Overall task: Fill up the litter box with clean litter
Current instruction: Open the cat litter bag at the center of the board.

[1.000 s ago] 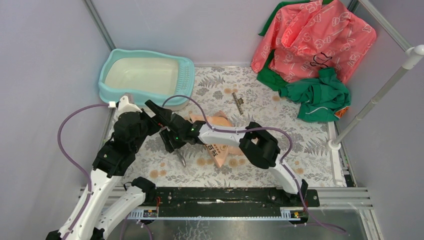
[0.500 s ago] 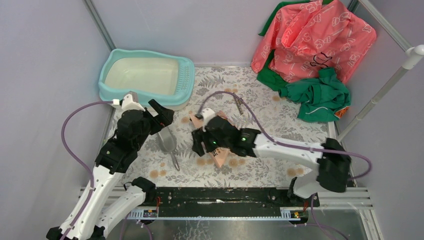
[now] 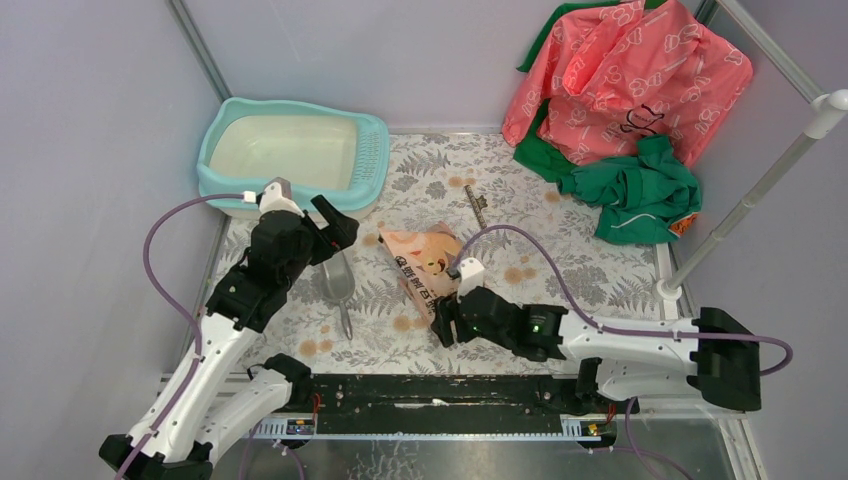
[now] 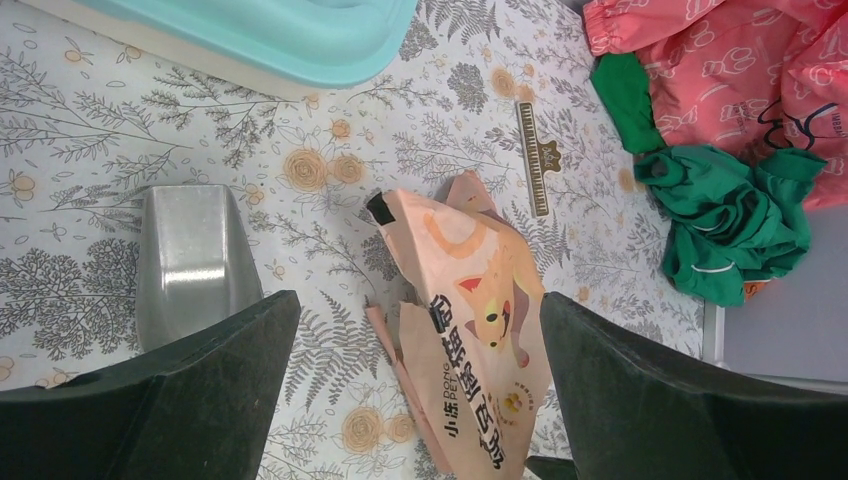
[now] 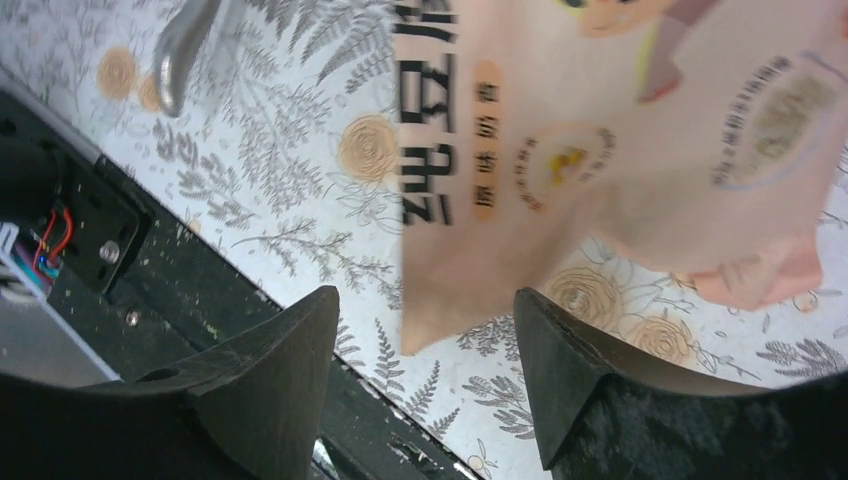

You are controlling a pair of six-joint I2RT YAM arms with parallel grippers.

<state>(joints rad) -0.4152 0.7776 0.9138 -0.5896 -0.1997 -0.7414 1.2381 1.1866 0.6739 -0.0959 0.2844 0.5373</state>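
Litter box [image 3: 290,150] noted far left, pan bare; no clean litter seen outside the bag [image 3: 425,270]. Both claws are spread wide, nothing gripped. The bag's near corner is bracketed by the right gripper [image 5: 422,310], its long axis running away toward the box. The left gripper [image 4: 417,310] is placed farther off, above the scoop [image 4: 190,260].

Turquoise litter box [image 3: 368,158] sits flat in the table's far-left corner, cream inner pan showing (slotted rim at its right end).
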